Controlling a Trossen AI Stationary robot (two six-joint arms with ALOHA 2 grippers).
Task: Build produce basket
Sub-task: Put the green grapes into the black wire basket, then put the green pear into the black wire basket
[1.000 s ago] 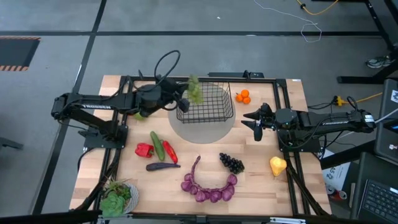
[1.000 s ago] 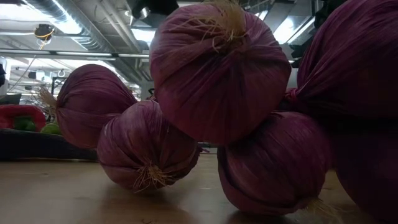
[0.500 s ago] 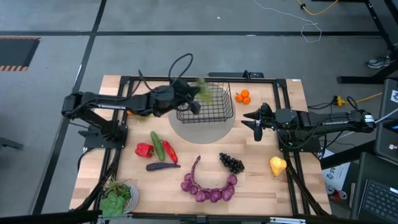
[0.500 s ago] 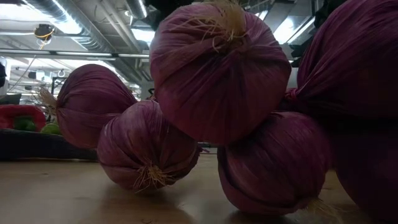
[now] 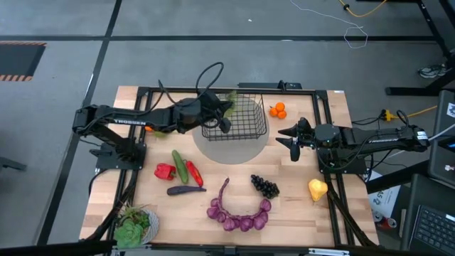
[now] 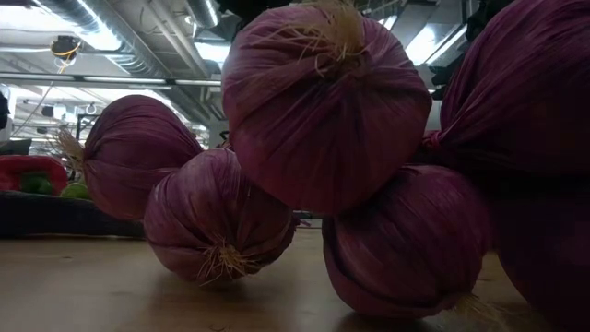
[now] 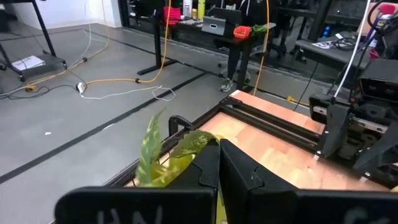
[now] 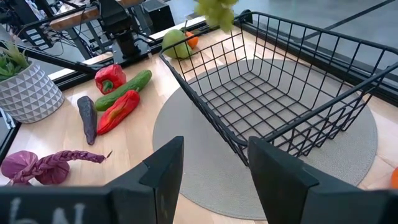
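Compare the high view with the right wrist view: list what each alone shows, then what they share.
Only the high view: the left gripper shut on the green grapes above the basket's left edge, the dark grapes, yellow pear and the whole onion string.

Only the right wrist view: the basket's empty inside, and the right gripper seen up close.

Both: basket, grapes, oranges, green pear, red peppers, cucumber, aubergine.

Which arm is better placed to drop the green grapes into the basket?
Left. The left gripper is shut on the green grapes, at the basket's rim. The right gripper waits beside the basket, holding nothing.
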